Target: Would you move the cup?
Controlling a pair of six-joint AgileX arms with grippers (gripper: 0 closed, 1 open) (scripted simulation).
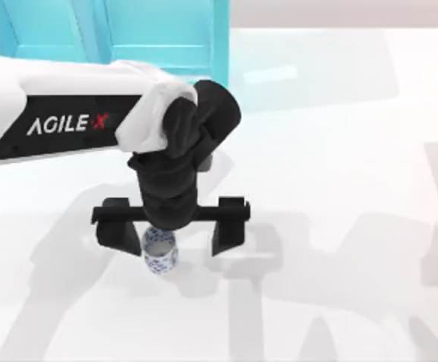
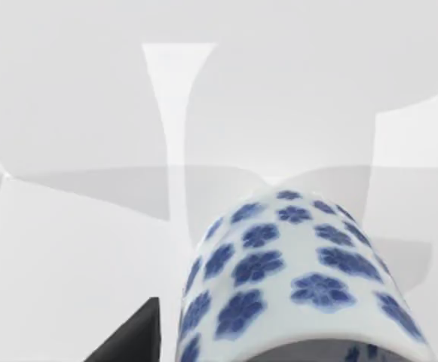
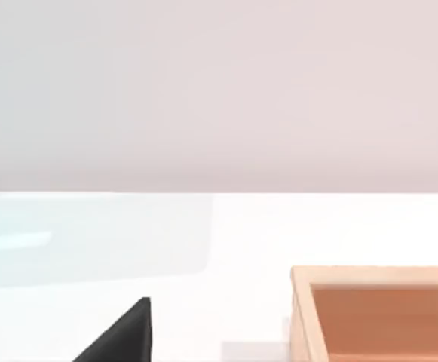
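Observation:
The cup [image 1: 160, 253] is small and white with blue flowers, and it stands upright on the white table. My left gripper [image 1: 172, 235] hangs over it, open wide, pointing down. The cup sits between the two black fingers, close beside the finger [image 1: 118, 235] on the table's left side and well apart from the other finger [image 1: 229, 232]. In the left wrist view the cup [image 2: 294, 279] looms close, with one black fingertip [image 2: 132, 341] beside it. A black edge of my right gripper [image 3: 124, 338] shows in the right wrist view, away from the cup.
A teal frame [image 1: 158, 30] stands at the table's back left, behind the left arm. A shallow wooden box [image 3: 377, 313] lies on the table ahead of the right wrist camera. White tabletop [image 1: 339, 188] stretches to the right of the cup.

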